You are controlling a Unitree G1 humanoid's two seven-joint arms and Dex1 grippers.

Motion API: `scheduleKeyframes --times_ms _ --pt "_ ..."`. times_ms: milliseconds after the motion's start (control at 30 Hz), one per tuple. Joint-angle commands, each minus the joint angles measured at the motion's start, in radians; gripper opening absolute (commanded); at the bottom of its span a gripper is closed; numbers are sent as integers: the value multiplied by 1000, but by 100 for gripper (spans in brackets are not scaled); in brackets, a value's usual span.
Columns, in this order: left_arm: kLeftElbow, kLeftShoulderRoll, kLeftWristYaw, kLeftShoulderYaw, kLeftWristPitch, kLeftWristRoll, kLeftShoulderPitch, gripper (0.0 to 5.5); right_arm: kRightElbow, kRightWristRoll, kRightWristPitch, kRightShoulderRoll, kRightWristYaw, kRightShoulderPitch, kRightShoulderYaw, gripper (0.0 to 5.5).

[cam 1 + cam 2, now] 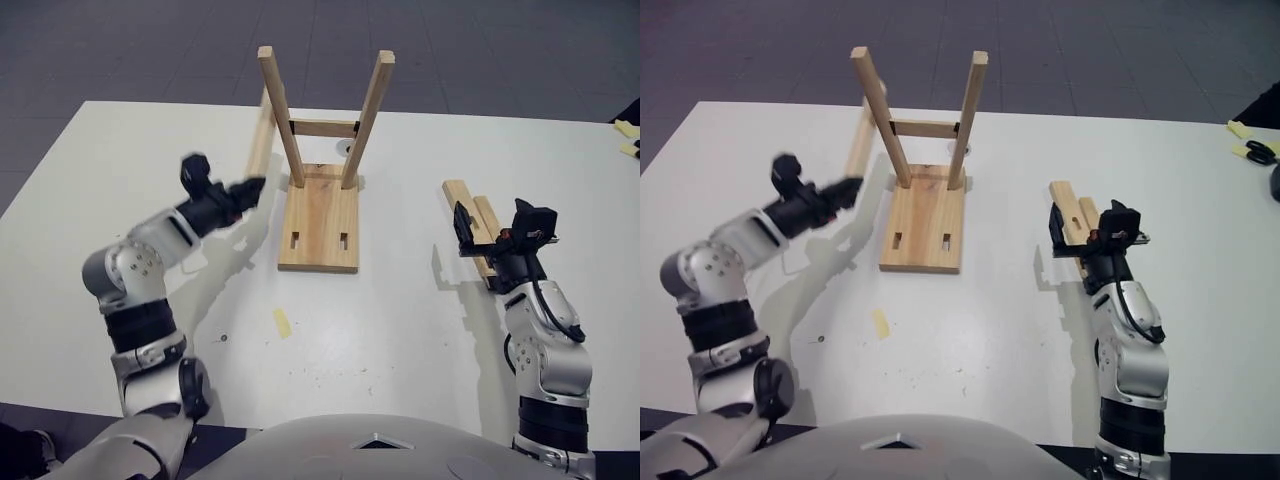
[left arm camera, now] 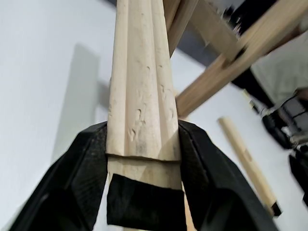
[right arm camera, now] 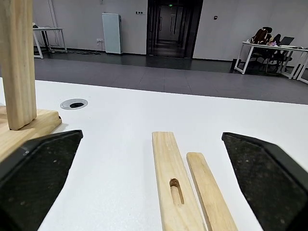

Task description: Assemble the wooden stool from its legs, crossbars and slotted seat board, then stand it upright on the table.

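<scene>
Tightly left gripper (image 1: 250, 190) clamps leg (image 2: 142, 96); right gripper (image 1: 468, 228) spread over slotted piece (image 3: 168, 163).

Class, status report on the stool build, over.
Left gripper shut on loose leg. Right gripper open around slotted leg and crossbar. Seat board carries two upright legs.

Bright light throws soft shadows on the table (image 1: 420, 330).

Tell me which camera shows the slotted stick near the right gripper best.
The right wrist view: the slotted stick lies flat, slot facing up, framed by the open right gripper. Both eye views show it partly hidden under that gripper, slot barely seen. The left wrist view shows a distant stick, too far to identify.
</scene>
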Motion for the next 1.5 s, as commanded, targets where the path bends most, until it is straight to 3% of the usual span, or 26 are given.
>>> scheduleKeyframes --times_ms 33,267,433,567,733,933,1133,1500 --pt "-3 -46 139 109 -37 -95 -185 203 -1 43 24 3 3 -57 -21 540" --pt "1 -188 328 186 37 -627 -347 203 -38 433 156 38 5 -233 -152 540" --pt "69 -189 357 30 93 -1077 -242 203 -52 983 311 77 -46 -344 -200 540" --pt "145 -145 353 -88 118 -1238 -92 203 -26 1182 361 99 -74 -381 -150 540" --pt "34 -200 300 -162 88 -1277 60 203 9 1342 406 97 -19 -388 -101 540" --pt "-65 -274 253 -208 28 -1277 156 203 41 1372 447 97 51 -361 -29 540" --pt "-30 -231 182 -278 81 -1277 201 203 33 1374 478 110 104 -381 62 540" --pt "-49 -213 156 -346 57 -1277 236 203 10 1404 481 101 134 -361 97 357"
